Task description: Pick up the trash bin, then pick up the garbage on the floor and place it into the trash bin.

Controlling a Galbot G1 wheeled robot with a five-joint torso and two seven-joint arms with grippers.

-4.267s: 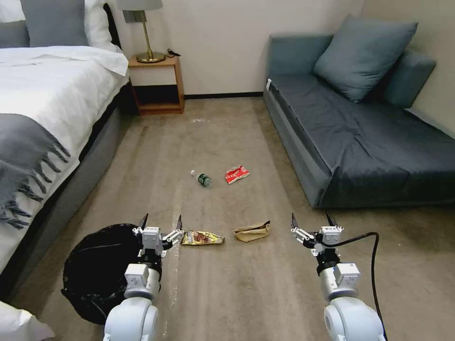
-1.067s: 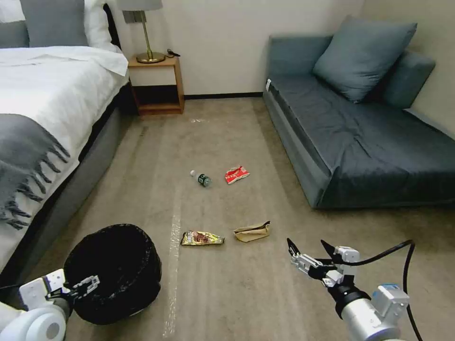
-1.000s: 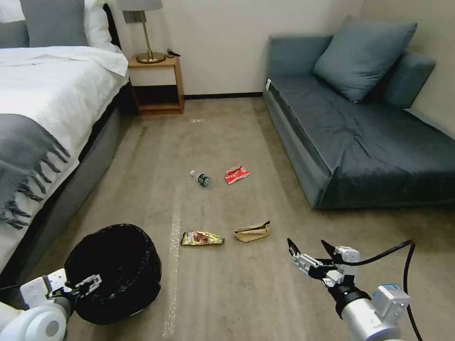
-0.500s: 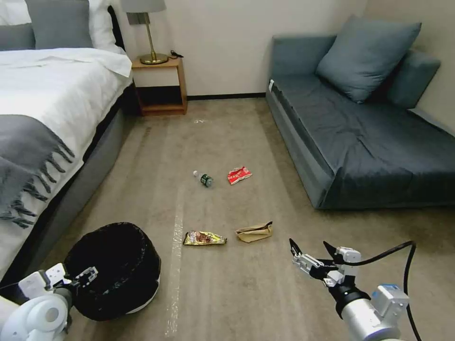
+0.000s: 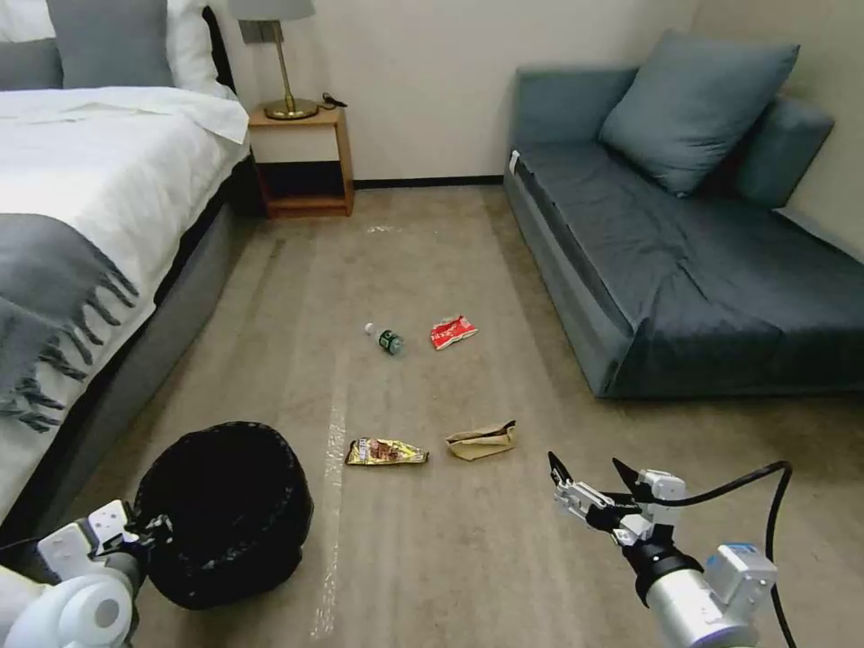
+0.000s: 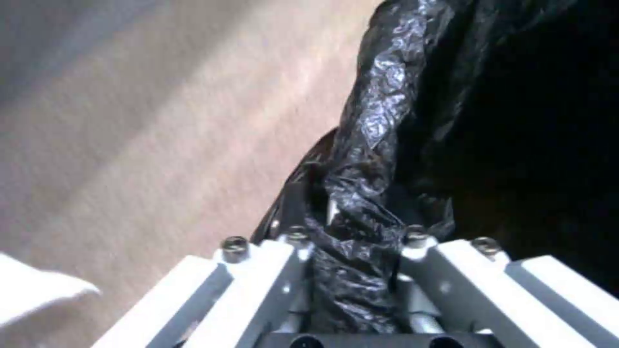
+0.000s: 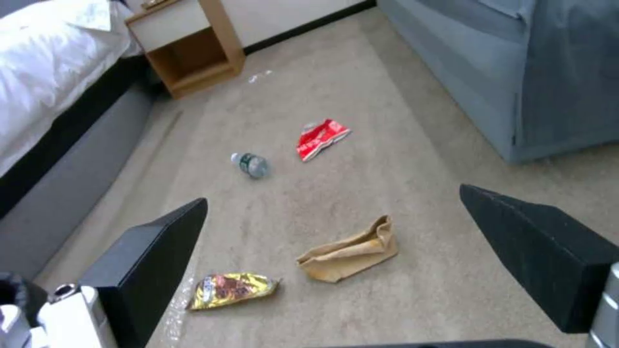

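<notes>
Left gripper: clamped on the near rim of the wide black bag-lined trash bin, at the robot's left front
Right gripper: jaws spread, empty; the crumpled brown paper bag lay just ahead and to its left, long axis crosswise; right arm nearer

Head view high, facing forward-down over floor. Left wrist view very close on trash bin rim. Right wrist view low, facing far; shares paper bag, wrappers, bottle with head view.
</notes>
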